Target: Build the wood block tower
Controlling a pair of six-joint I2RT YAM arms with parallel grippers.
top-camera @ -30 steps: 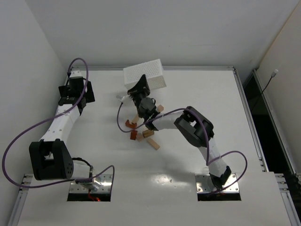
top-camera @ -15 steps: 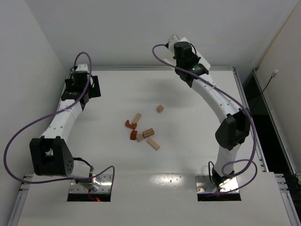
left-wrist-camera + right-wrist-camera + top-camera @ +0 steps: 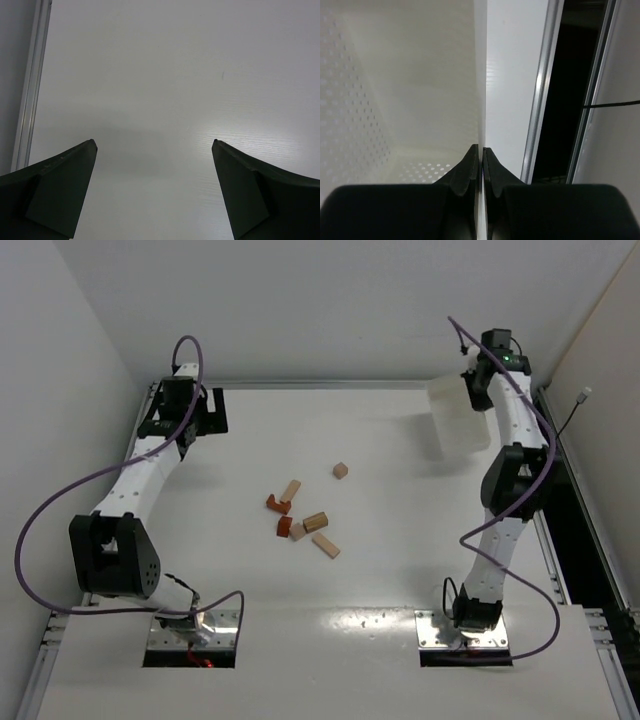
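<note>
at upper right of the overhead frame, pinched tight with the right gripper on a thin wall of the white box. at upper left, spread wide with the left gripper over bare table, gripping nothing. at centre, scattered wood blocks, unstacked.

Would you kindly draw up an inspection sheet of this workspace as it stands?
Surface: white table, no spills seen.
Job's things: wood blocks, tan and reddish, scattered mid-table; none stacked yet.
Clutter: white perforated box at the far right edge.
Grippers: left gripper open over bare table; right gripper shut on the box's wall.
Cables: purple cables loop along both arms, apart from the blocks.
Surroundings: white walls; dark gap beyond the right rail.
</note>
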